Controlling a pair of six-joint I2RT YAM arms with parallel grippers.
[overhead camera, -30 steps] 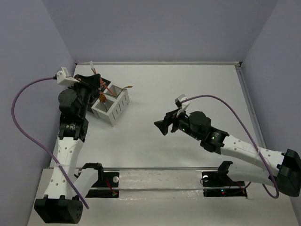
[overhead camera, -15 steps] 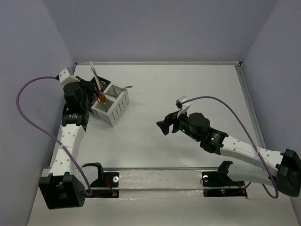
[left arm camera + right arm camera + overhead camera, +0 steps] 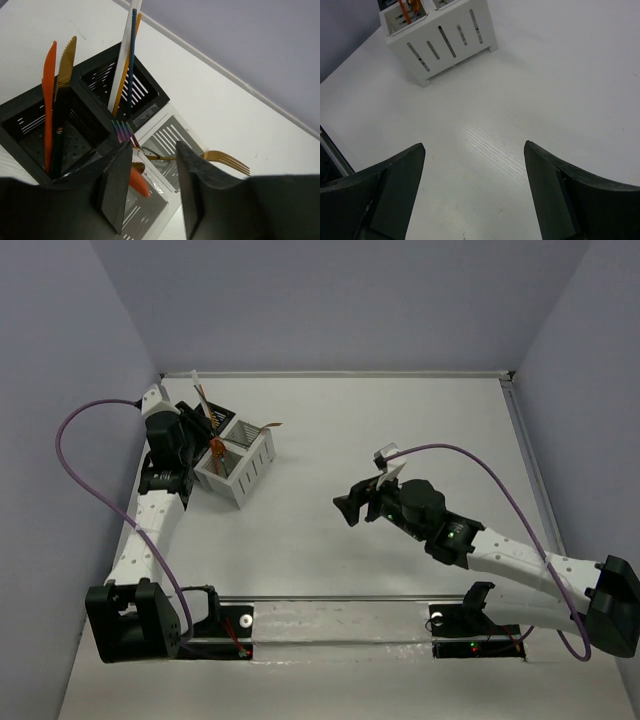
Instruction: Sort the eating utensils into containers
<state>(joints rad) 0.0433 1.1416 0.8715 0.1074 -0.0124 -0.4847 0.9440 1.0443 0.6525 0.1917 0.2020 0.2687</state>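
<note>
The black caddy (image 3: 207,416) and the white caddy (image 3: 252,466) stand side by side at the far left. In the left wrist view the black caddy (image 3: 92,107) holds an orange-red knife (image 3: 48,100), a gold knife (image 3: 65,65) and upright sticks (image 3: 127,50). The white caddy (image 3: 170,197) holds an orange-red utensil (image 3: 137,182), and a gold fork (image 3: 225,159) lies across its rim. My left gripper (image 3: 152,150) is open and empty just above the caddies (image 3: 192,440). My right gripper (image 3: 345,508) is open and empty over bare table (image 3: 472,150).
The white caddy's slotted wall (image 3: 460,40) shows at the top left of the right wrist view. The left wall (image 3: 110,440) runs close behind the caddies. A raised rail (image 3: 340,373) edges the table at the back.
My left arm has moved down, its gripper still over the caddies. The right arm has barely moved.
</note>
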